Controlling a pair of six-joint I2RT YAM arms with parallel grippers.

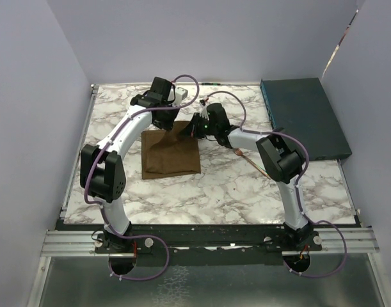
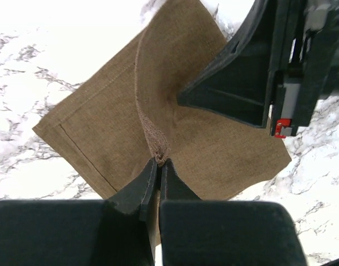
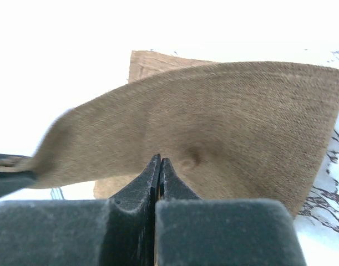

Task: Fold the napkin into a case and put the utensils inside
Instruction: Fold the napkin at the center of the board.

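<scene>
Brown cloth is what you are holding in your left gripper. Your napkin (image 1: 169, 157) lies on the marble table (image 1: 233, 192), a bit left of the middle. Its near edge and its left edge lie flat and straight, and its far edge is lifted off the table. Your left gripper (image 2: 159, 162) is squeezed tight on a little bunch of that lifted edge. Your right gripper (image 3: 160, 162) is shut and empty just beside it, so the two grippers are very close together. From the right wrist, the cloth stands up like a curved sheet, with a flat bit of cloth showing behind it. The fork (image 1: 241, 154) lies on the table to the right of the napkin, apart from it, and part of it is hidden under your right arm. A dark teal box (image 1: 304, 118) sits in the far right corner, by the right wall. You have bare table on the near side of the napkin, and more on its left, out to the table edge.
</scene>
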